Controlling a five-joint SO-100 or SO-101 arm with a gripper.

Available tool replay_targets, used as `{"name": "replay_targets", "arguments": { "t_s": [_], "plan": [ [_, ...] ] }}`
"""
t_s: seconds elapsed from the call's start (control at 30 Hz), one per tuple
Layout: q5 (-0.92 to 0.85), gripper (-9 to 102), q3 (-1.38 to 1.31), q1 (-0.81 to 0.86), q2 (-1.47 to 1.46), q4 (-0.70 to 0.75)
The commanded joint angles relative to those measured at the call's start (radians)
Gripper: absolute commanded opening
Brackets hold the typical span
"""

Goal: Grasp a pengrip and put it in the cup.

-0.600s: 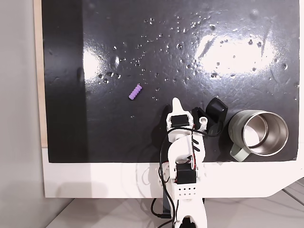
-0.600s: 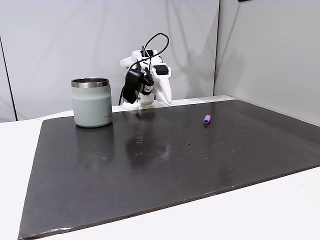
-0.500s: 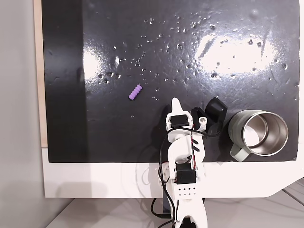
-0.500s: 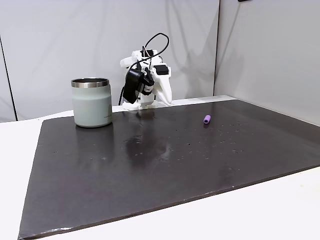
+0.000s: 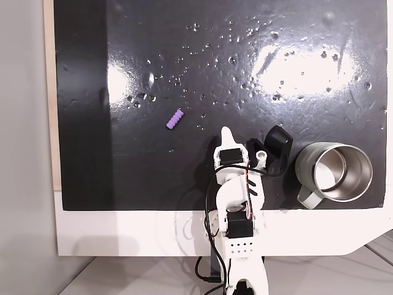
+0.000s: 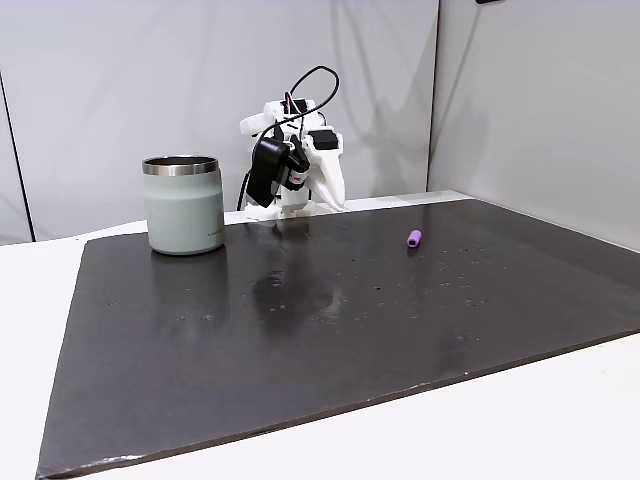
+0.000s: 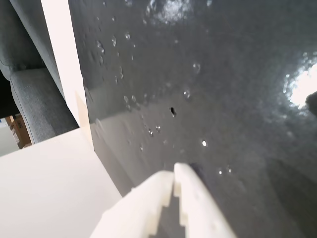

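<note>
The lilac pengrip lies on the black mat, up and left of my folded arm; in a fixed view from the side the pengrip rests right of the arm. The sage-green cup with steel inside stands upright at the right of the arm base, and the cup is at the left in the side view. My gripper points toward the mat's middle, well short of the pengrip. In the wrist view the gripper has its white fingers pressed together, holding nothing.
The black mat is dotted with small bumps and glare patches. A white table edge borders it, with grey upholstery beyond. Grey walls stand behind the arm in the side view.
The wrist camera and gripper head have hardly moved; the pengrip and cup have not moved.
</note>
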Motion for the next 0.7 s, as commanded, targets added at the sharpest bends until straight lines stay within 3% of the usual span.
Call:
{"name": "replay_targets", "arguments": {
  "t_s": [0.0, 0.27, 0.67],
  "plan": [
    [-0.018, 0, -0.021, -0.031, 0.006, -0.011],
    [-0.040, 0, -0.207, -0.133, -0.049, 0.067],
    [-0.061, 0, -0.618, -0.172, -0.755, -0.052]
  ]
}}
